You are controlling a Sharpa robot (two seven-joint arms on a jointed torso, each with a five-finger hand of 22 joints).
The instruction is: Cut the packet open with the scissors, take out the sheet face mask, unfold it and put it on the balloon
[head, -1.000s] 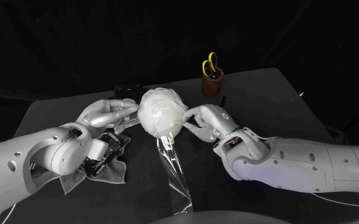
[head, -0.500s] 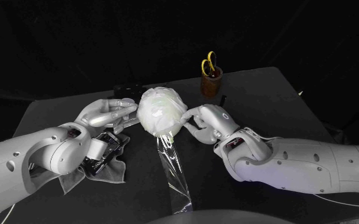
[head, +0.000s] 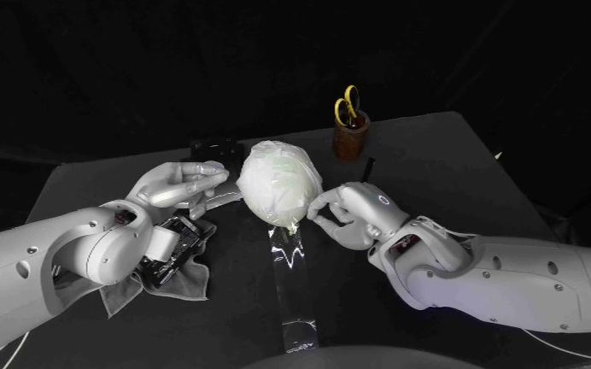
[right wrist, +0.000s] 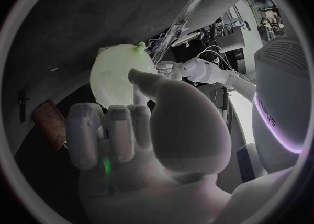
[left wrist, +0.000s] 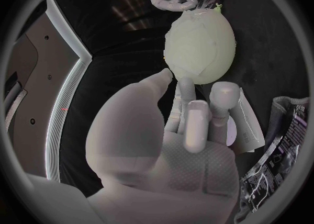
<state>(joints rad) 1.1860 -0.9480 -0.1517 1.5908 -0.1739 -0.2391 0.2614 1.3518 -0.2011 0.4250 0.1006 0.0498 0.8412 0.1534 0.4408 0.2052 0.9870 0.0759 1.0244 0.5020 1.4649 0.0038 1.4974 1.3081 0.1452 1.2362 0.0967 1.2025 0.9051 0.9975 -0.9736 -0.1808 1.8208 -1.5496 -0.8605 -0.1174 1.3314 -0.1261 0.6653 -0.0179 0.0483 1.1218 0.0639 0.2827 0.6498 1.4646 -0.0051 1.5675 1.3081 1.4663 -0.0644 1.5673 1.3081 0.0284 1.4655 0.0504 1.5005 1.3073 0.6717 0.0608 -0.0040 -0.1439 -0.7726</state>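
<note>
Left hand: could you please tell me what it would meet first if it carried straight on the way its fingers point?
Most likely the balloon: the left hand aims its fingers at the balloon's side across a gap, and nothing shows between them.

No text, label, brand or no. can be read with certainty. Pale print & marks are seen on the dark packet in the left wrist view, but they are too small and blurred to be made out as letters or digits. In the head view the same packet is seen too dark for any print to be read.
</note>
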